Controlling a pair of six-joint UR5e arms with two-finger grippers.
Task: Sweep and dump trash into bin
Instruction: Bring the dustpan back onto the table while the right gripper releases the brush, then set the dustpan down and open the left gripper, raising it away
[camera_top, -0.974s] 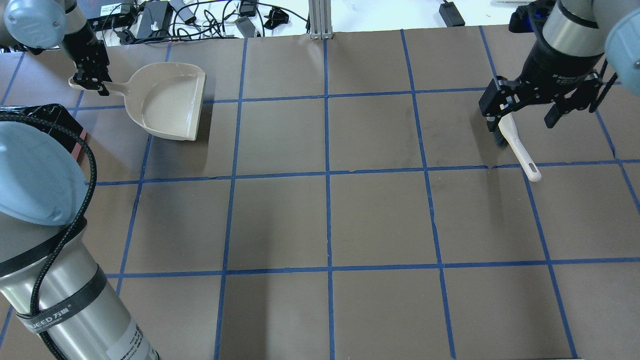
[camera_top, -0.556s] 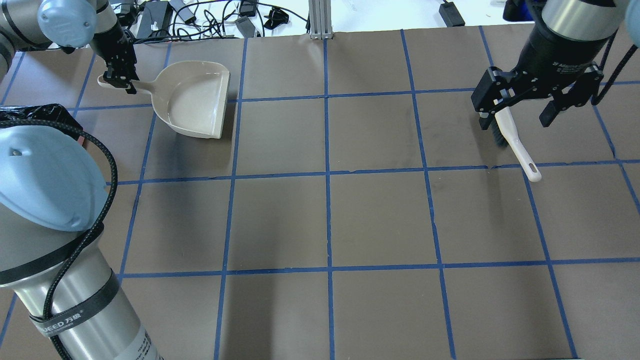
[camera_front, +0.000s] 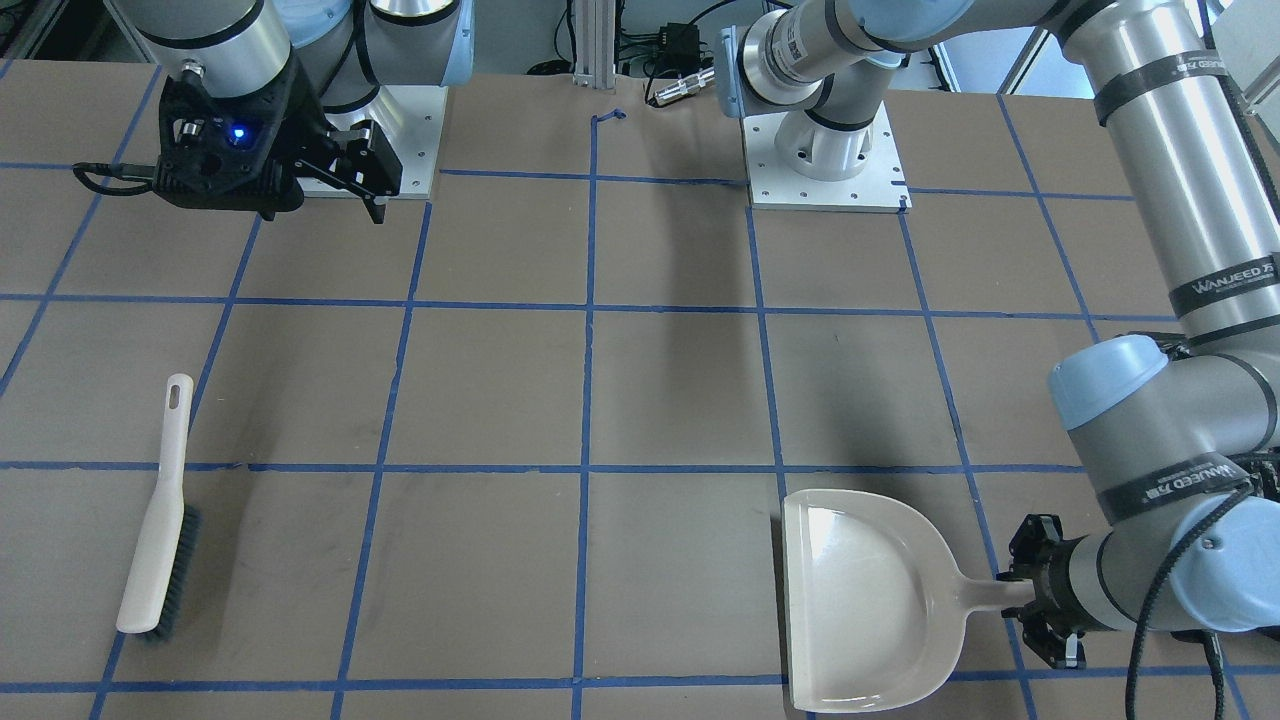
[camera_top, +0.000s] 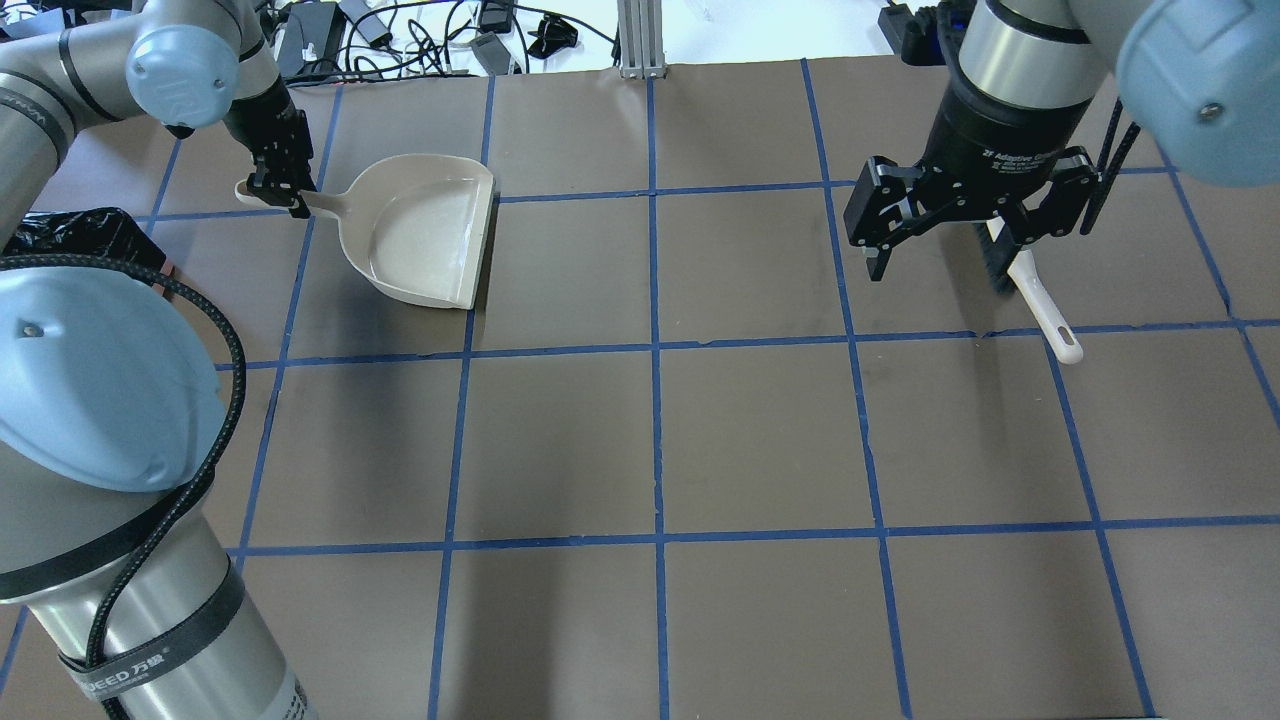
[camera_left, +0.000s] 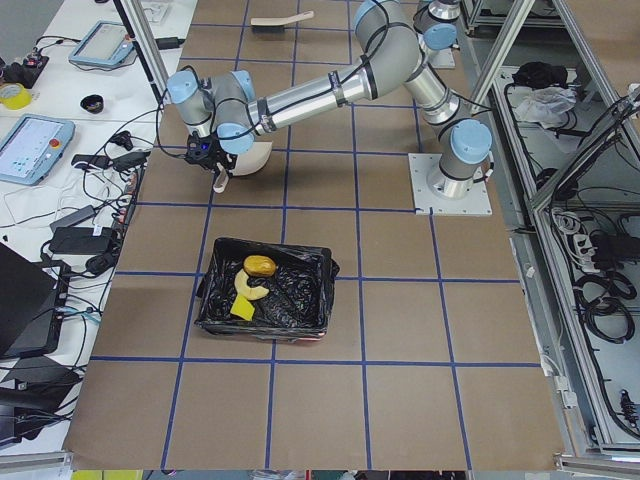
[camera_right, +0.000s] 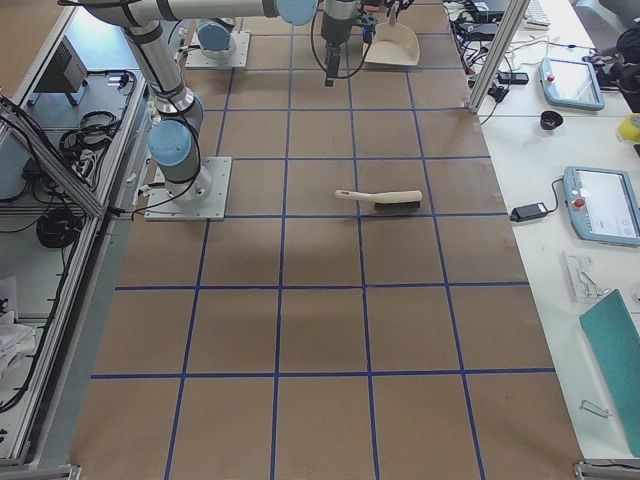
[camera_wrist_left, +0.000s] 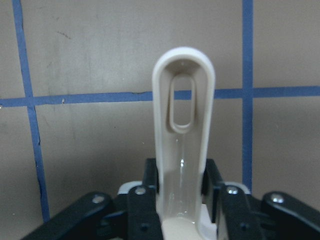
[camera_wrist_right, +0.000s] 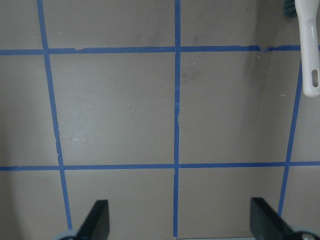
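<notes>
Trash looks dumped already: the roll (camera_left: 260, 266), the croissant piece (camera_left: 247, 289) and the sponge piece (camera_left: 242, 311) all lie inside the bin (camera_left: 295, 285). The bin sits on the bench (camera_top: 650, 440) near the dustpan (camera_top: 425, 240), beyond its handle end. You appear to be at the put-away step. Your next move calls for setting the dustpan flat and letting go without tipping it. Your left claw (camera_top: 280, 195) is clamped on the dustpan's handle, and the pan is empty. Your right claw (camera_top: 940, 255) is spread wide and grips nothing, hanging over bare bench. The brush (camera_front: 155, 540) lies flat, well apart from the dustpan on its open-mouth side.
</notes>
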